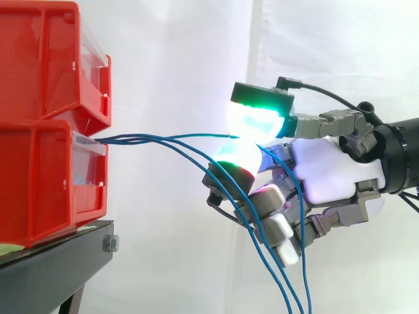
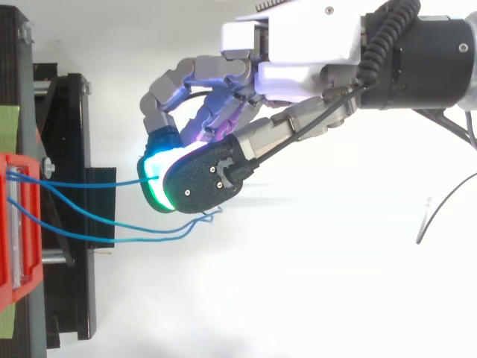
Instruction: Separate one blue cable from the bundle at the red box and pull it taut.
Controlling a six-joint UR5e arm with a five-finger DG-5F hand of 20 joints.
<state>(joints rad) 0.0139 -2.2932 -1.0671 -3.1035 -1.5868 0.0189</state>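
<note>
The blue cable ends unseen — pinched between pads of the hand.

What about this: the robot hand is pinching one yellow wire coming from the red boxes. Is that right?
Not quite. The wire is blue, not yellow. The side view shows the hand pinching one blue wire coming from the red boxes.

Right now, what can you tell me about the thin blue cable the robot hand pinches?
The thin blue cable looks like a smooth plastic-coated wire. It leaves the front of the lower red plastic bin and runs almost level and nearly straight to the hand, whose glowing green pads pinch it. The other blue cables sag below it.
</note>
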